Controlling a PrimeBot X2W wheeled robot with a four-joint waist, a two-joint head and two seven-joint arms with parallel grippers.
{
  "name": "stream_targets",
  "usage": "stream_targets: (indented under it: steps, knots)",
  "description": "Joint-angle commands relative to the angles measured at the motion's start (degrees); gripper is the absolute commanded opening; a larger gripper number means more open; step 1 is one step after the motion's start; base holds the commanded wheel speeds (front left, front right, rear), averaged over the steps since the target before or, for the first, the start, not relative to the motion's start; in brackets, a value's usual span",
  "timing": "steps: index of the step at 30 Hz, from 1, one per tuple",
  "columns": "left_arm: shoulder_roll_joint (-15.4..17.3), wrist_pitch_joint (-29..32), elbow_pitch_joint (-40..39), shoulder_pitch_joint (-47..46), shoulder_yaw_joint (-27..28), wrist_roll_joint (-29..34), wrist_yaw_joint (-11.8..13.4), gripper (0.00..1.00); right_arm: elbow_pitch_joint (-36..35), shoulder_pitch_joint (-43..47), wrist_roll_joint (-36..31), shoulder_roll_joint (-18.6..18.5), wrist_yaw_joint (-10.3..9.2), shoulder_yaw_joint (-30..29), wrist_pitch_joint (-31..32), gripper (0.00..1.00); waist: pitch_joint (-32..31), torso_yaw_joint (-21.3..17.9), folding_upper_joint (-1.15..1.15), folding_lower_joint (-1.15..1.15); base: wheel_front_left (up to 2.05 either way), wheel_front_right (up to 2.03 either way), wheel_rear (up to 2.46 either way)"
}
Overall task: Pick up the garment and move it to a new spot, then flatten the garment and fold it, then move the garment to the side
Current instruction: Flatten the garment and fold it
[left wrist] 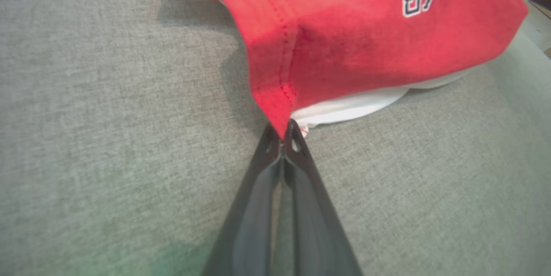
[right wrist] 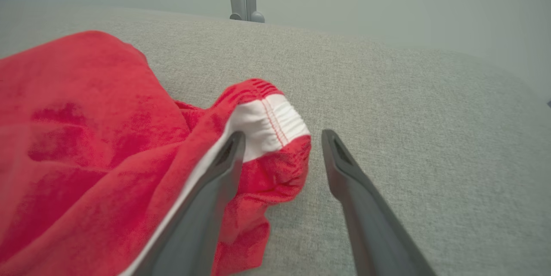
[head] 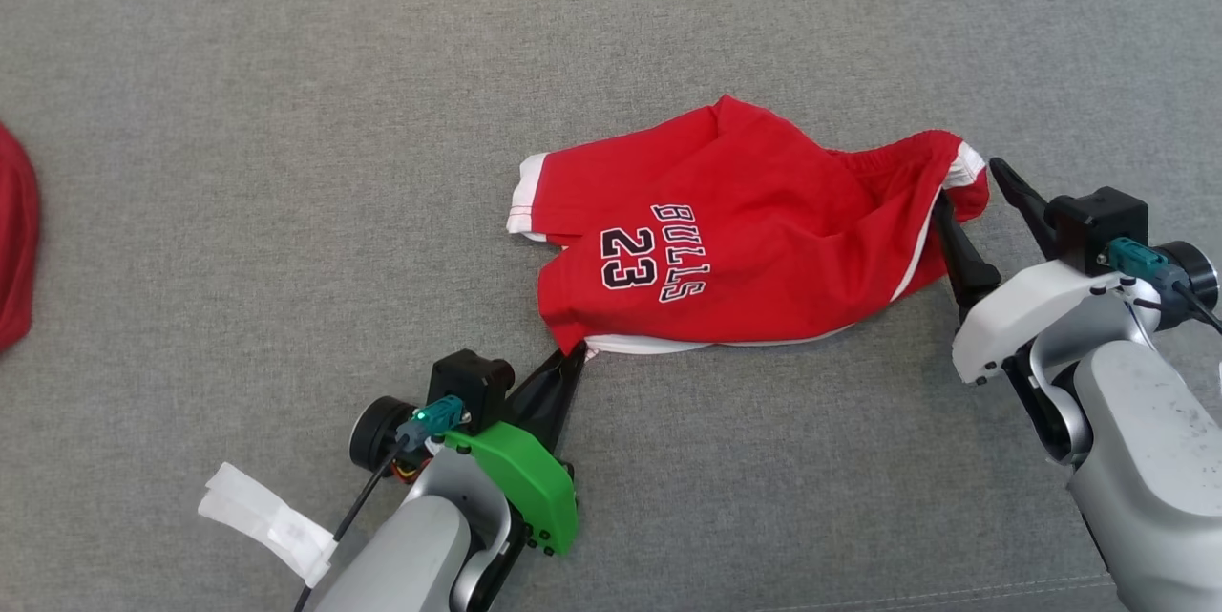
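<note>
Shorts [head: 745, 230] crumpled, unfolded; left gripper [head: 576, 351] clamped on their corner; right gripper [head: 969, 184] apart astride waistband [right wrist: 267, 125] (ungripped); flattening outstanding.

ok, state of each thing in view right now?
Bulls shorts: crumpled, unfolded, lying on the grey fabric surface.
Left pincer: shut on the shorts' hem corner.
Right pincer: open, waistband end between its jaws, not clamped.
Red cloth: lying at the left edge, cut off.
</note>
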Motion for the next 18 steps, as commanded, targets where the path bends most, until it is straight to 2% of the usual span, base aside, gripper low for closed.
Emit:
stream_targets:
  steps: [1,10,13,18]
  knots:
    - [1.2,0.0,1.1,-0.2,0.3,0.7,0.9,0.0,0.2,-0.7,0.4,-0.5,-0.02,0.4,-0.6,0.0,0.2,0.2,0.0,0.0,0.0,0.0,0.0]
    - [2.0,-5.2,-3.5,-1.7,1.6,1.7,2.6,0.0,-2.3,-0.1,1.5,-0.2,-0.03,-0.8,-4.7,0.0,-0.4,0.0,0.0,0.0,0.0,0.0,0.0]
    - [3.3,-6.3,-7.8,-2.0,2.8,2.4,4.0,0.0,-5.2,0.7,1.0,0.7,-0.03,-2.9,-5.5,0.0,-1.1,-0.3,0.0,0.0,0.0,0.0,0.0]
    - [6.9,-6.1,-19.9,-3.2,5.3,4.5,7.3,0.0,-13.1,2.1,-0.7,3.7,-0.03,-8.3,-6.0,0.0,-3.1,-0.7,0.0,0.0,0.0,0.0,0.0]
